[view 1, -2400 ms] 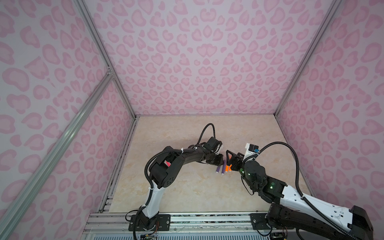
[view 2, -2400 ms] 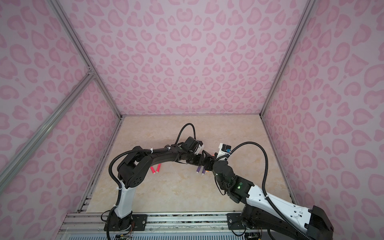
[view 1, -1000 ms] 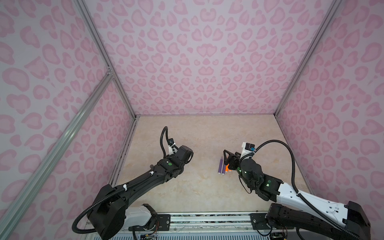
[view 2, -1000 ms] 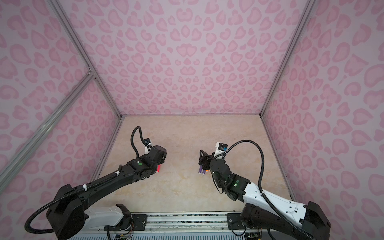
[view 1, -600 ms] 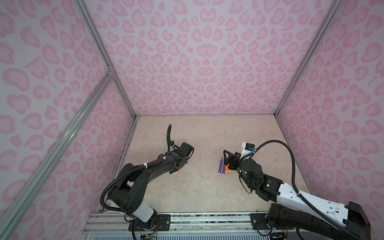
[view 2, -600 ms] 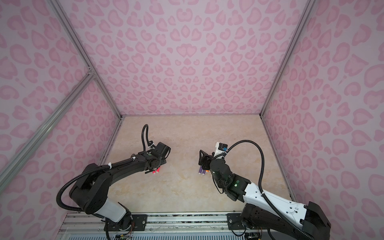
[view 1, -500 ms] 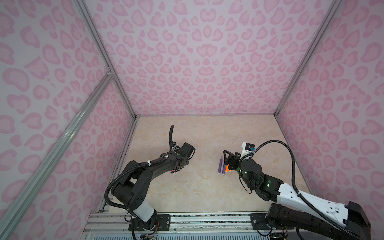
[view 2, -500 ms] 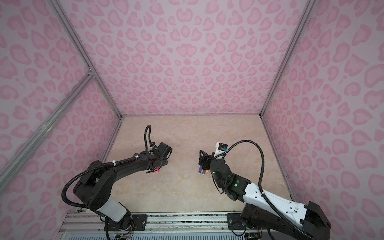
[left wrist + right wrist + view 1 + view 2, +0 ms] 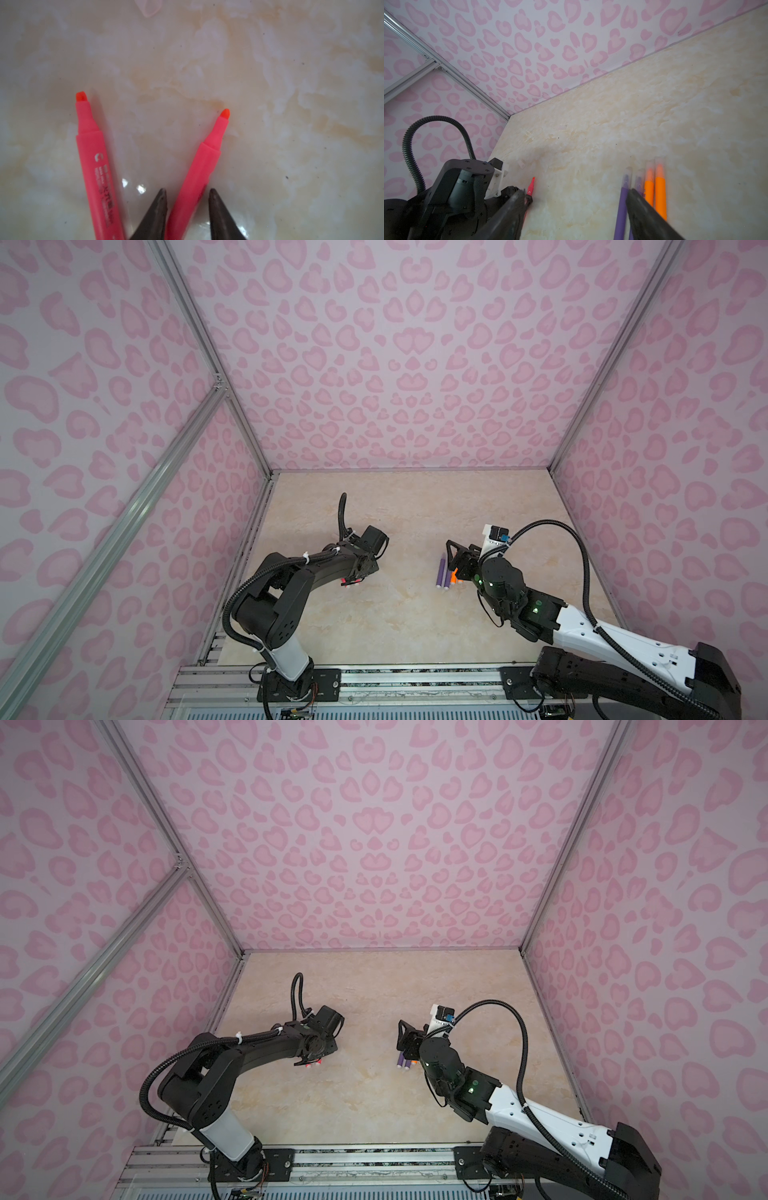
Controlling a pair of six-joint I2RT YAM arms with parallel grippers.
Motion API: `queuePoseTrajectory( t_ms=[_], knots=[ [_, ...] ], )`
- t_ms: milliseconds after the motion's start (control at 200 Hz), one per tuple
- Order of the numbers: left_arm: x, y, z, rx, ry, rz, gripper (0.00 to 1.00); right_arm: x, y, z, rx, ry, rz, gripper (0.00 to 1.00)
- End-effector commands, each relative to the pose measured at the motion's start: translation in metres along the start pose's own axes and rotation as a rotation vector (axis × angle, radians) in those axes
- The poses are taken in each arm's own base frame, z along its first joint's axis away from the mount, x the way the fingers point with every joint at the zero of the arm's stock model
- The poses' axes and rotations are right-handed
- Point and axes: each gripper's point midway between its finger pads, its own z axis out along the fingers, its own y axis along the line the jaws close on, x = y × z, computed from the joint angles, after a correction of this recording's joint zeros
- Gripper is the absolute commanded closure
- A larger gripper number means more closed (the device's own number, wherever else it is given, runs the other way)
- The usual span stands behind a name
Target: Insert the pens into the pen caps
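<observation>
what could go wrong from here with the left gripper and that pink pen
The left gripper straddles the angled pink-red pen; closing may swivel it or nudge the neighbouring pink-red pen. The clear cap is faint against the table, so alignment may miss.

We are making out only a white C-shaped mark on one pink pen [image 9: 97, 166]; its smaller print is blurring past reading.

Left arm [image 9: 324, 570] black with white base link, right arm [image 9: 615, 639] white link on black joints, green light [image 9: 539, 608], black corrugated cables [image 9: 583, 568], white zip ties [image 9: 305, 568], dark tapered left gripper [image 9: 187, 190]
</observation>
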Motion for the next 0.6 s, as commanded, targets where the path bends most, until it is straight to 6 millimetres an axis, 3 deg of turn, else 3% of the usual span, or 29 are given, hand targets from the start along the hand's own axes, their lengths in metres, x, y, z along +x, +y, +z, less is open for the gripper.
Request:
queuePoseTrajectory(
  t_ms=[0, 155, 305, 550, 595],
  knots=[
    [0.0077, -0.0057, 0.0048, 0.029, 0.044, -0.008, 0.77, -0.0014, 0.0011, 0.0002, -0.002, -0.006, -0.001, 0.23],
    [0.0063, -0.0064, 0.0039, 0.032, 0.039, -0.008, 0.77, -0.0020, 0.0016, -0.0001, -0.004, -0.007, 0.001, 0.23],
    [0.0068, -0.0056, 0.0041, 0.030, 0.042, -0.009, 0.68, -0.0017, 0.0014, 0.0000, -0.004, -0.006, 0.002, 0.23],
    [0.0117, -0.0052, 0.0085, 0.038, 0.059, -0.022, 0.70, -0.0015, 0.0017, 0.0002, -0.004, -0.005, 0.000, 0.23],
    [0.0126, -0.0056, 0.0087, 0.043, 0.063, -0.026, 0.75, -0.0010, 0.0011, 0.0005, -0.002, -0.004, 0.000, 0.23]
  ],
)
